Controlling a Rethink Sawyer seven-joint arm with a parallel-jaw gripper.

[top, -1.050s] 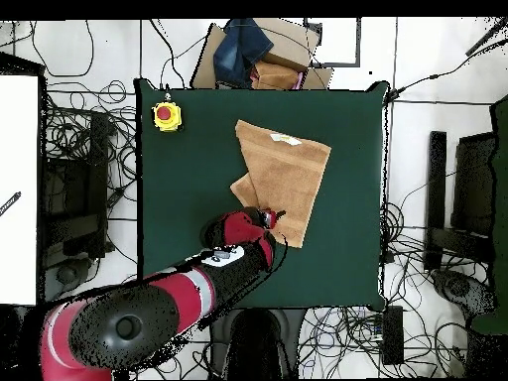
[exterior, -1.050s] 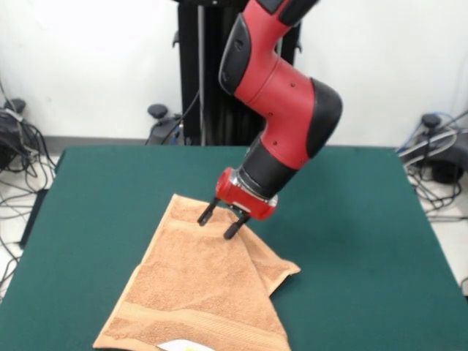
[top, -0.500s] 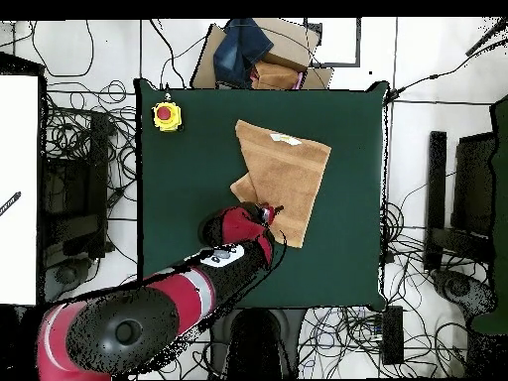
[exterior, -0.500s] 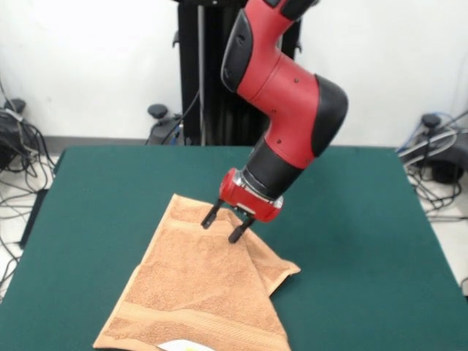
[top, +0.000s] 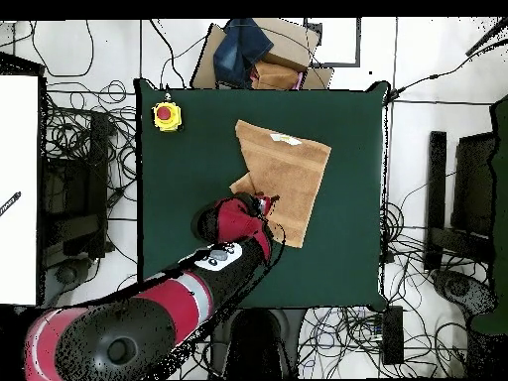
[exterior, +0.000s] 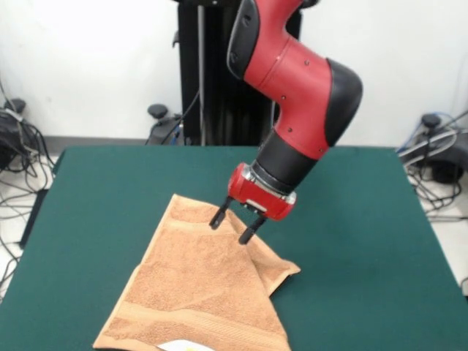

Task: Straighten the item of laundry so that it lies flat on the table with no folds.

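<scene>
The tan-orange towel, the item of laundry (exterior: pixel 197 289) (top: pixel 293 169), lies on the dark green table (exterior: pixel 358 234) (top: pixel 189 198). One side is folded over, so a flap (exterior: pixel 274 267) sticks out past the top layer. Its white label (exterior: pixel 183 345) (top: pixel 286 140) shows at one short edge. My gripper (exterior: pixel 231 229) (top: pixel 266 204) hovers open just above the towel's far part, over the fold line. Both black fingers point down with nothing between them.
A yellow box with a red button (top: pixel 167 116) stands on a table corner, away from the towel. A cardboard box with blue cloth (top: pixel 260 55) sits off the table beyond the label edge. Cables lie on the floor around the table.
In the front view the gripper has shifted right and slightly toward the camera, from the towel's far edge to above the fold line. It stays open. The towel has not moved.
</scene>
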